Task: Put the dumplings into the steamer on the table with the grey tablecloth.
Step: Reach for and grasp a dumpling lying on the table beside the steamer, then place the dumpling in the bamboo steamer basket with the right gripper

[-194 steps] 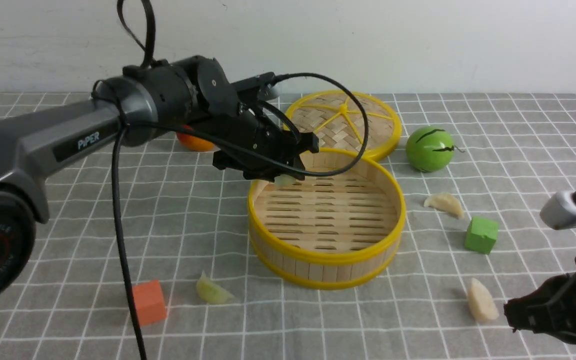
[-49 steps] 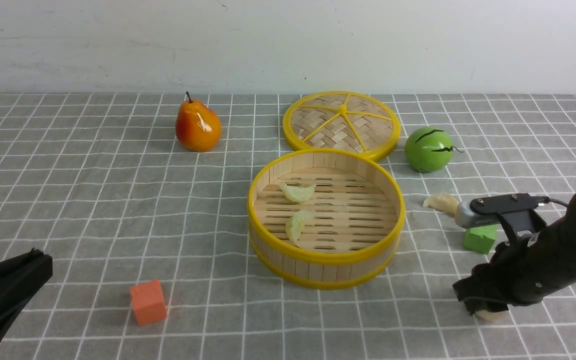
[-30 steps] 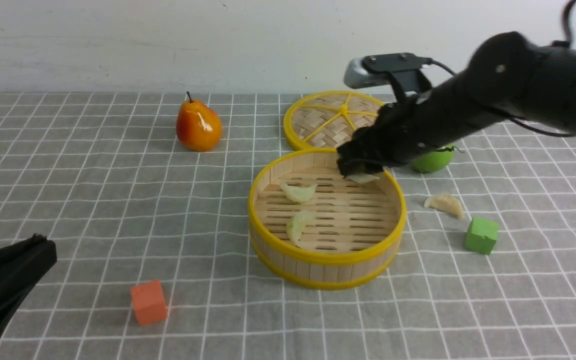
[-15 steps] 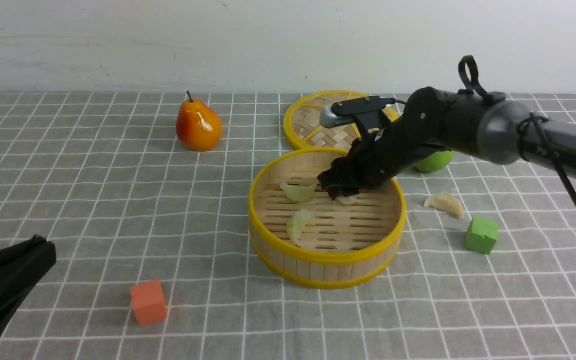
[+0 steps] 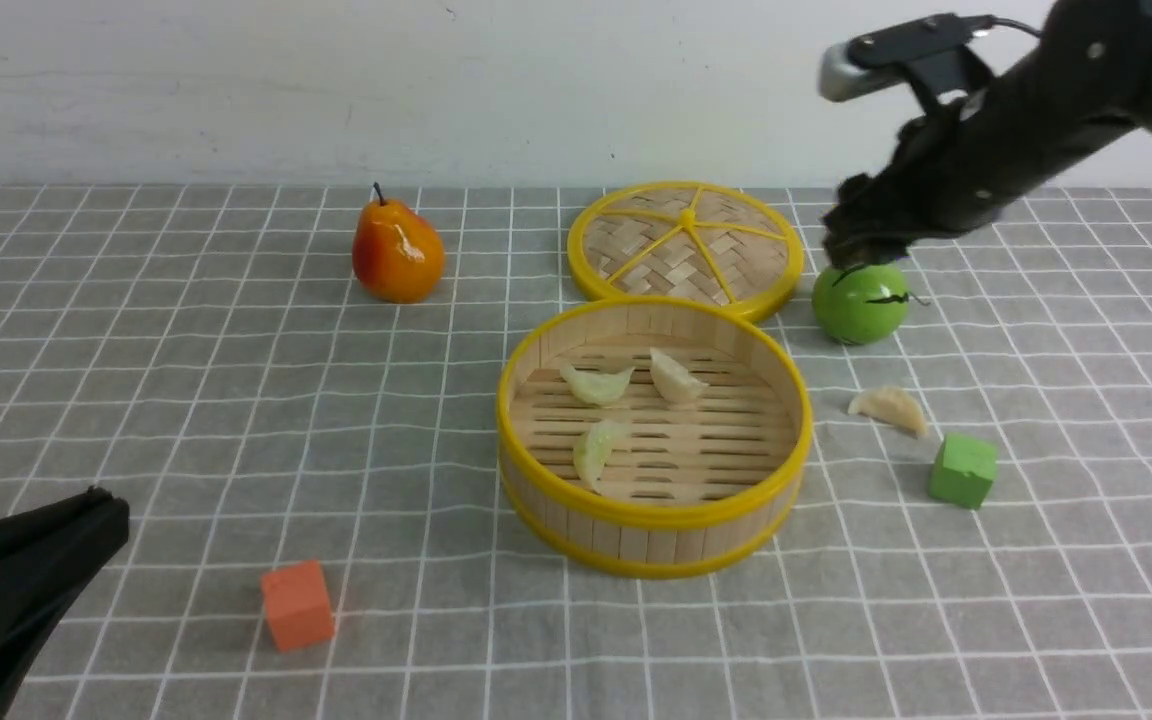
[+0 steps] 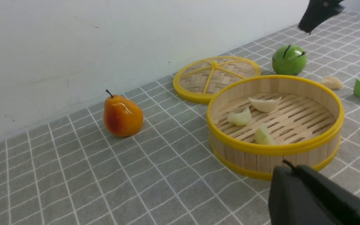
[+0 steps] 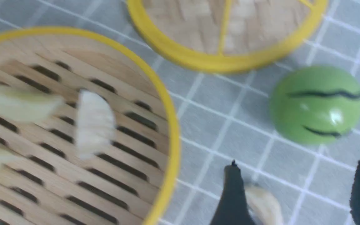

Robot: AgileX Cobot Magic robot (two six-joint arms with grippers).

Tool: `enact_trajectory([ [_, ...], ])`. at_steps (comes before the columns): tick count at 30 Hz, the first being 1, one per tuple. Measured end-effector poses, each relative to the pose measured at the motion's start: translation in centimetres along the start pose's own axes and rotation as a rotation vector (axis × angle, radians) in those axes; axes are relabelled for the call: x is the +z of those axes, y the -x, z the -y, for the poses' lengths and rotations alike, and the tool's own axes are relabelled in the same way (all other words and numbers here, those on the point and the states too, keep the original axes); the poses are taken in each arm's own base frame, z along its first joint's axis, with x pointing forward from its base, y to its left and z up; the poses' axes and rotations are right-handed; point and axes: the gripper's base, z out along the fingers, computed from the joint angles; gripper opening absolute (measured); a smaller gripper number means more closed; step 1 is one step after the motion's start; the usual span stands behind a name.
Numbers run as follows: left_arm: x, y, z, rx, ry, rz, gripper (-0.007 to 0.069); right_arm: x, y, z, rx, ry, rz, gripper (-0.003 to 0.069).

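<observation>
Steamer [image 5: 636, 540] sits in the middle of the table [image 5: 1086, 620] on the grey tablecloth [image 5: 186, 400], and three dumplings lie on its slats. One pale green dumpling [image 5: 596, 384] is toward the back wall and a second green dumpling [image 5: 596, 450] is nearer the front, both on the left half. A cream-white dumpling [image 5: 676, 376] lies close beside the back one, w/ a small gap btw them. Fourth dumpling [image 5: 888, 406], cream too, lies out on the cloth to the right of the steamer, near it but apart, w/ the green cube [image 5: 962, 469] just beside it toward the near edge. Right gripper [image 5: 861, 248] is up off the table toward the far right corner, above the green ball [image 5: 858, 300]. Wrist cam shows its fingers [image 7: 233, 193] spread wide, so it's open and empty. Left gripper [image 5: 101, 515] is high at the near left corner, jaws pressed together, carrying nothing. Woven lid [image 5: 684, 245] lies flat just behind the steamer toward the far edge; can't tell if the rims touch. Pear [image 5: 395, 253] stands upright left of the lid, well apart, and the orange cube [image 5: 297, 604] sits alone nr the near edge, left of the steamer.
</observation>
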Motion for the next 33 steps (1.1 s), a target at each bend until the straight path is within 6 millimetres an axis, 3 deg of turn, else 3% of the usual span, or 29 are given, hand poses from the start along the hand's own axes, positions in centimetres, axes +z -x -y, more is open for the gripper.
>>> enact_trajectory([
  [2, 0.3, -0.1, 0.1, 0.001, -0.004, -0.010, -0.0014, 0.8, -0.7, 0.9, 0.001, -0.005, -0.045, 0.0472],
  [4, 0.8, -0.2, 0.2, 0.003, -0.012, -0.029, -0.0014, 3.7, -2.3, 2.3, -0.035, -0.006, -0.127, 0.0458],
  [10, 1.6, -0.6, 0.3, 0.007, -0.019, -0.071, -0.0014, 9.4, -4.6, 2.5, -0.062, 0.020, -0.185, 0.0389],
  [13, 1.7, -0.7, 0.3, 0.007, -0.021, -0.079, -0.0014, 10.9, -5.5, 2.5, -0.059, 0.029, -0.224, 0.0329],
  [14, 1.7, -0.7, 0.3, 0.007, -0.020, -0.081, -0.0014, 11.3, -5.9, 2.5, -0.058, 0.035, -0.243, 0.0278],
  [17, 1.7, -0.7, 0.3, 0.007, -0.019, -0.084, -0.0014, 11.2, -5.9, 2.6, -0.059, 0.036, -0.248, 0.0196],
  [20, 1.7, -0.7, 0.3, 0.007, -0.019, -0.086, -0.0014, 10.8, -5.8, 2.5, -0.061, 0.041, -0.256, 0.0199],
  [23, 1.7, -0.7, 0.3, 0.007, -0.019, -0.083, -0.0014, 8.8, -4.7, 2.3, -0.066, 0.039, -0.233, 0.0199],
  [25, 1.7, -0.6, 0.3, 0.012, -0.021, -0.075, -0.0014, 5.0, -2.2, 1.9, -0.052, 0.046, -0.132, 0.0199],
  [29, 1.7, -0.6, 0.3, 0.017, -0.024, -0.066, -0.0014, 0.1, 0.4, 0.6, -0.054, 0.097, 0.006, 0.0199],
  [31, 1.7, -0.5, 0.3, 0.017, -0.025, -0.059, -0.0014, -2.6, 1.7, -1.4, -0.103, 0.171, 0.090, 0.0199],
  [33, 1.7, -0.4, 0.4, 0.017, -0.028, -0.053, -0.0014, -3.3, 2.2, -3.6, -0.170, 0.256, 0.129, 0.0199],
])
